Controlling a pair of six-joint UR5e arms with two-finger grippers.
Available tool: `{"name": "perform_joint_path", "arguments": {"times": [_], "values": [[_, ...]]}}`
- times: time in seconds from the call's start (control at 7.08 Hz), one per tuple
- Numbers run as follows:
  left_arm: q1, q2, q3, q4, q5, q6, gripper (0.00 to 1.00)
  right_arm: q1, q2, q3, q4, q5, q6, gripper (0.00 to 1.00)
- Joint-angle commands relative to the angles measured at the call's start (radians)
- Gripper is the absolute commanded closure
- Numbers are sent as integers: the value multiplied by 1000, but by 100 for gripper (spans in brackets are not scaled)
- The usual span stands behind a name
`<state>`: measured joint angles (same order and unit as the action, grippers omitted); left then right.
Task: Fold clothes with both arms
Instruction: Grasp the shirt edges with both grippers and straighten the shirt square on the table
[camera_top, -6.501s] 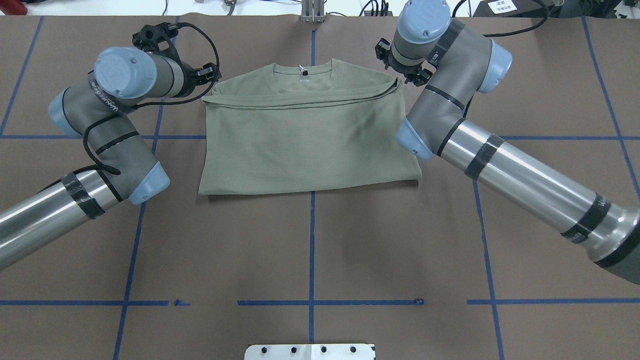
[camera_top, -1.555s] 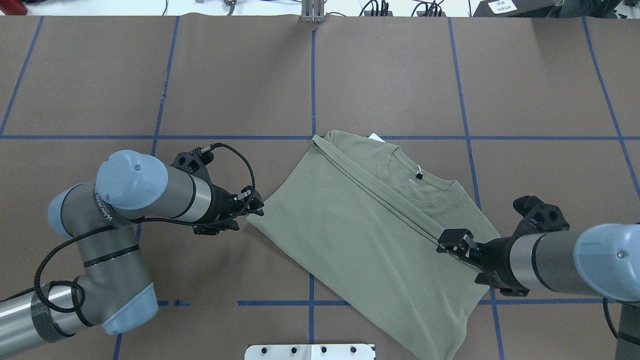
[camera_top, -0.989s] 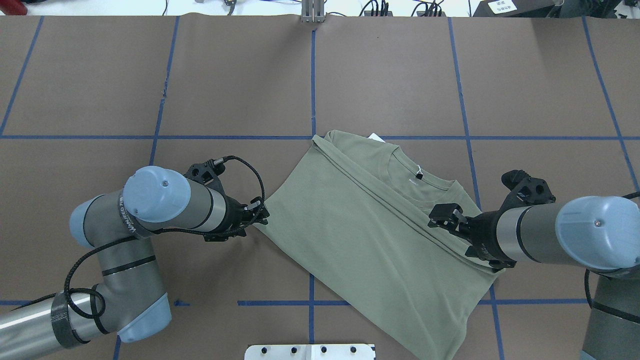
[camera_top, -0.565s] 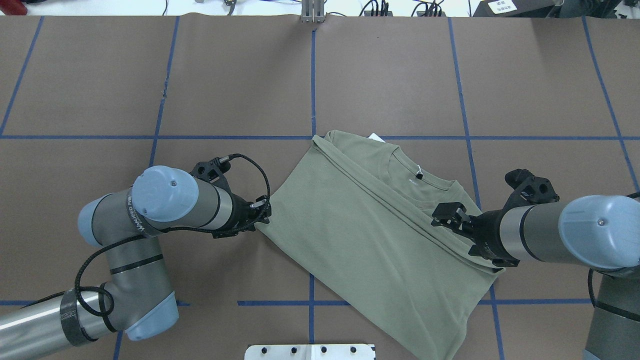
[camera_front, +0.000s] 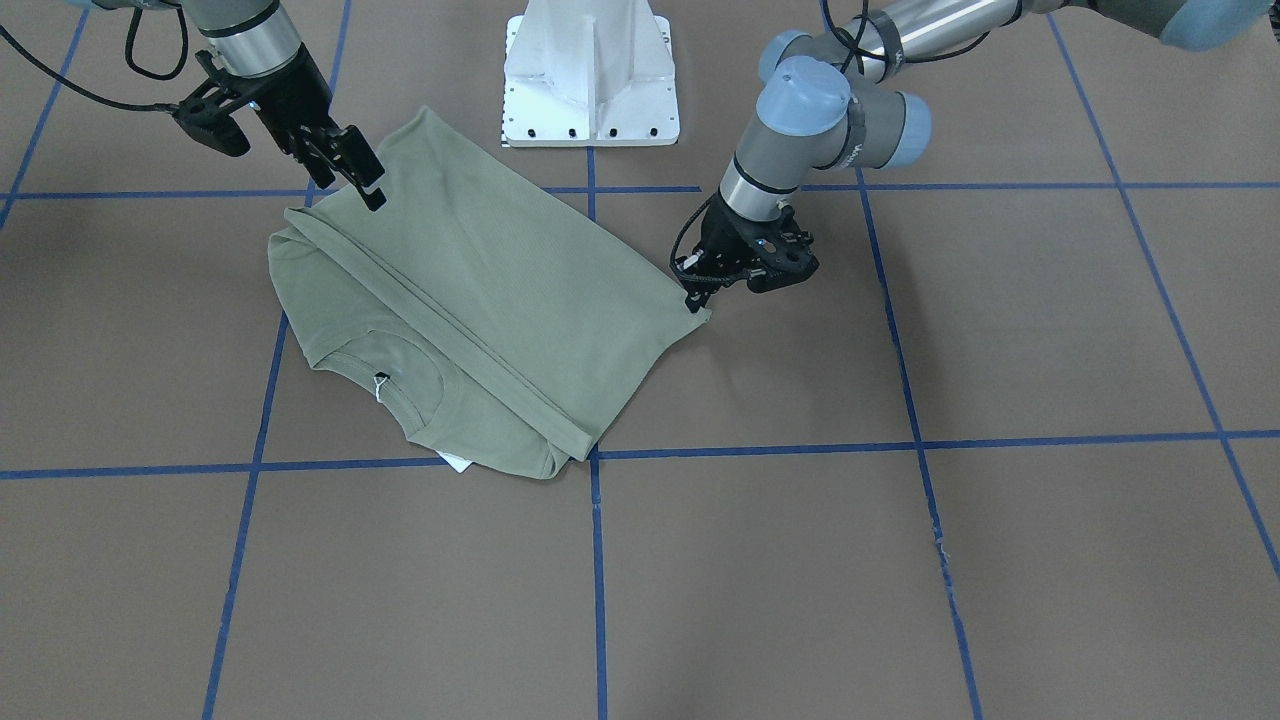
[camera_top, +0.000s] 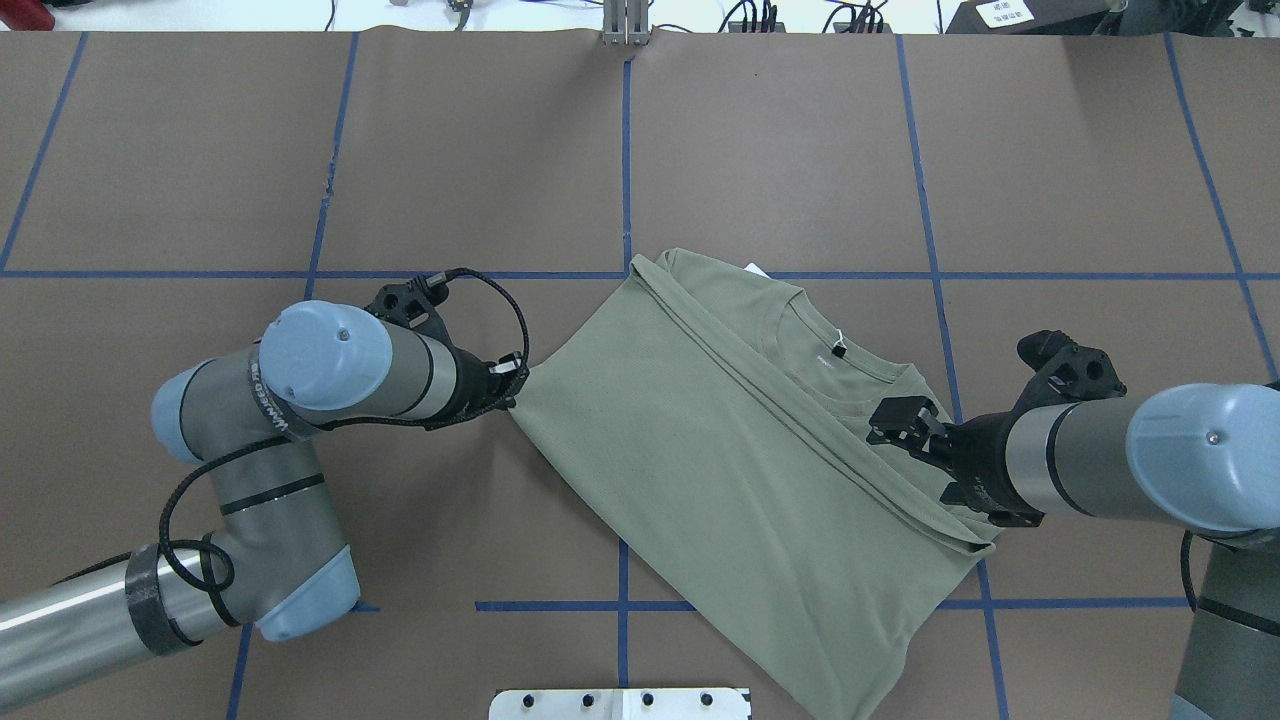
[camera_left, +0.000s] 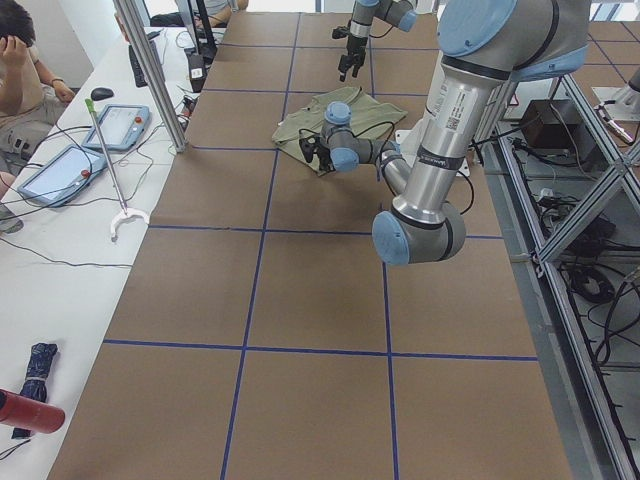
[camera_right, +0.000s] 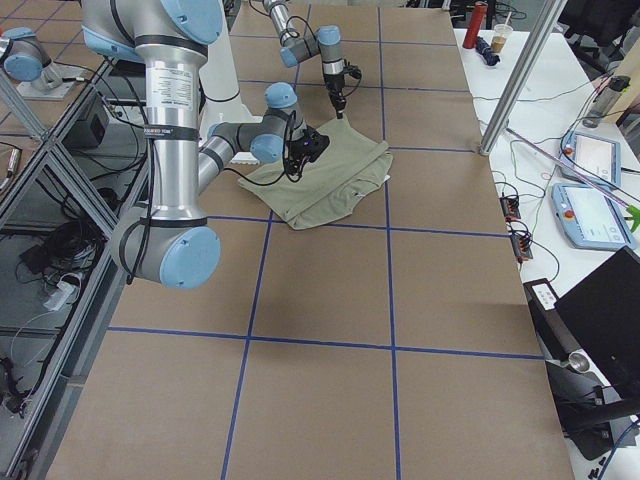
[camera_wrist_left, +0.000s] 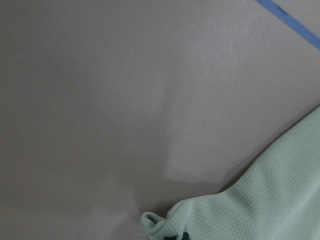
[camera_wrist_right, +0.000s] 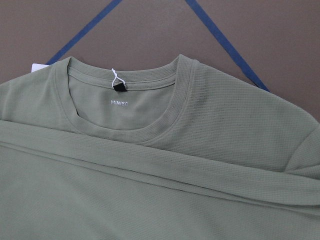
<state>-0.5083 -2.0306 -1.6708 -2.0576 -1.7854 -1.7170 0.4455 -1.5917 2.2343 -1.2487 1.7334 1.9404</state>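
On the brown, blue-taped table (camera_top: 480, 150), the half-folded sage-green knit shirt (camera_top: 720, 440) lies askew. The black left gripper (camera_top: 512, 388) pinches its corner. The black right gripper (camera_top: 893, 425) is poised at the shoulder, wide open. The next move is probably to square the shirt for another fold.

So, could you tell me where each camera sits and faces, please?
Overhead: behind the robot, looking forward-down; left gripper holds the sage-green shirt, right gripper above it.
Front-facing: across the table, facing the robot; white pedestal at top.
Exterior left: table's left end, looking along it; left arm nearest.
Exterior right: opposite end; right arm nearest.
Left wrist: down at a shirt corner; no arm shows.
Right wrist: down at the ribbed collar; no arm shows.
Shared: both wrist views show shirt and table.
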Motion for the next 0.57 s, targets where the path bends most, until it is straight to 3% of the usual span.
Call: {"name": "perform_joint_path", "arguments": {"times": [0.0,0.28,0.42], "values": [[-131,-37,127,-18,46,153,100,-1,5,-1,0,-2,0,0],[-252,-307,474,-150,47,151,100,-2,16,1,0,0,0,0],[-297,-448,731,-314,50,152,100,-4,18,1,0,0,0,0]]}}
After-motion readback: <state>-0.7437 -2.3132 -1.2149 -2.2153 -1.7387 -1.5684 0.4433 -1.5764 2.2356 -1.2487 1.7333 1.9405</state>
